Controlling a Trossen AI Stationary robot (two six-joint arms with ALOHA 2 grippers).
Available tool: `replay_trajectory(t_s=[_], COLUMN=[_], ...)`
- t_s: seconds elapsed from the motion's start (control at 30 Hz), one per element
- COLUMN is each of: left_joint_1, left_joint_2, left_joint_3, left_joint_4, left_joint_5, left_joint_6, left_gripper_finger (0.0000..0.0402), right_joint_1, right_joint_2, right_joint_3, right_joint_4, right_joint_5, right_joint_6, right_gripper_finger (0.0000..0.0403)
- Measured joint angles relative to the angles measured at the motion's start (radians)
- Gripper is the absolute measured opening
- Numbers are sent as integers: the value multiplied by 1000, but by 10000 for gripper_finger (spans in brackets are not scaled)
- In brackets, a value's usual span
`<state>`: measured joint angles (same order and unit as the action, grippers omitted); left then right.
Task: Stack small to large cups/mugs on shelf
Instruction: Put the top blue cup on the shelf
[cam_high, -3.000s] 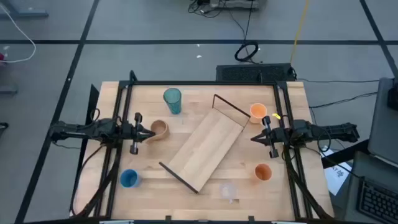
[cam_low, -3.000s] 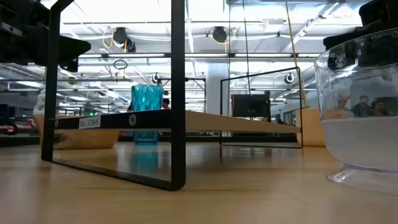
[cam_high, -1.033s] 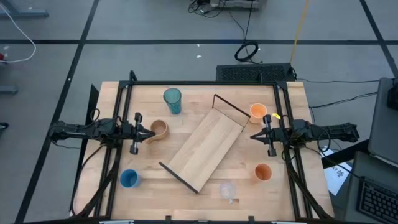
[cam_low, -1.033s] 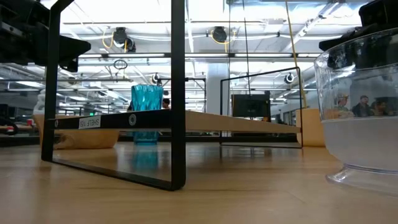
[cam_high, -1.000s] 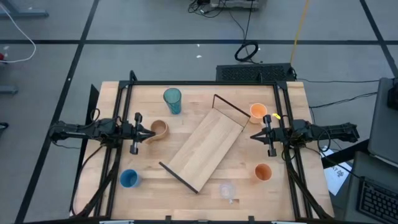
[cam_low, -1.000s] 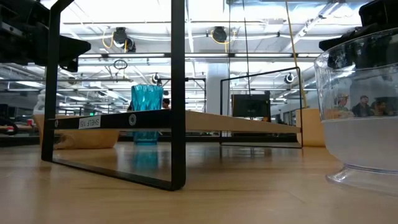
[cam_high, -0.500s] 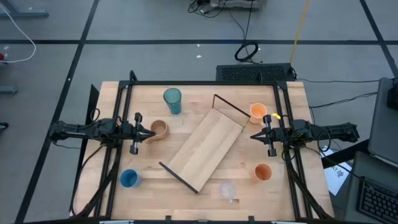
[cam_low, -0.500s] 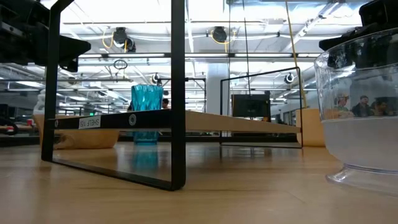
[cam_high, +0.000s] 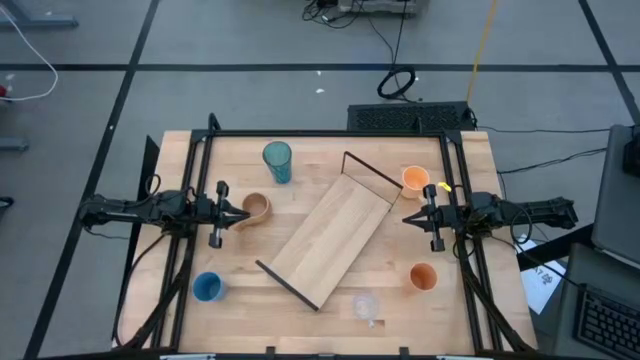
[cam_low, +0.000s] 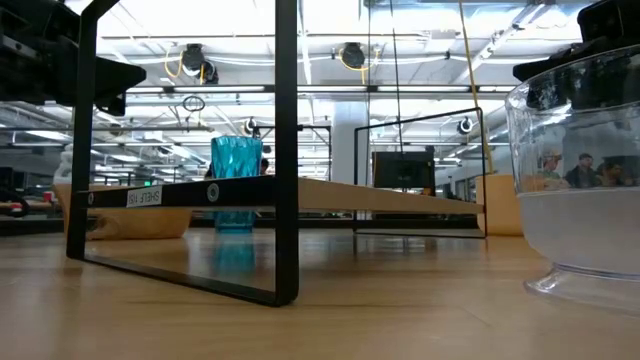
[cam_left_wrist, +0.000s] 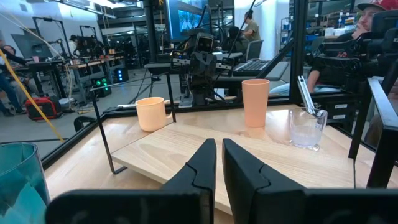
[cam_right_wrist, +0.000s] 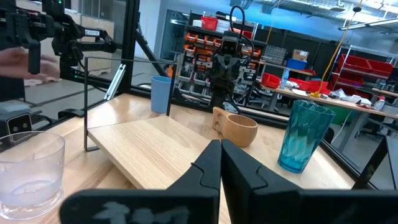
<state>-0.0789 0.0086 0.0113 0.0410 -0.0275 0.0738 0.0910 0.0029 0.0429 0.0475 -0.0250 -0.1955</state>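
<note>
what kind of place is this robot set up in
Probably a robotics lab or workshop. Behind the table, the right wrist view shows shelving with red and orange parts bins, the left wrist view shows a monitor, and cables trail across the grey floor.

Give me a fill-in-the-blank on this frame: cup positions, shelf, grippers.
1. The number of cups standing on the shelf is ____.
2. The cup nearest the left gripper is the tan ____.
3. The teal tumbler stands ____ on the table, not tipped.
4. The right gripper is empty, its fingers ____.

Missing words: zero; mug; upright; shut
</note>
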Motion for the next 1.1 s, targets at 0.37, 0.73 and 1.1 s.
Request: replay_trajectory(t_s=[0.37, 0.73, 1.1], left_joint_1=[0, 0, 0], left_joint_2=[0, 0, 0], left_joint_3=[0, 0, 95], left_joint_4=[2, 36, -90], left_joint_5=[0, 0, 0], left_joint_6=[0, -64, -112], left_gripper_finger=[31, 30, 3], right_joint_1=[0, 0, 0], right_joint_2=[0, 0, 0], right_joint_3=[0, 0, 0], right_joint_4=[0, 0, 1], right_joint_5=[0, 0, 0], right_joint_6=[0, 0, 0], right_gripper_finger=[0, 0, 0])
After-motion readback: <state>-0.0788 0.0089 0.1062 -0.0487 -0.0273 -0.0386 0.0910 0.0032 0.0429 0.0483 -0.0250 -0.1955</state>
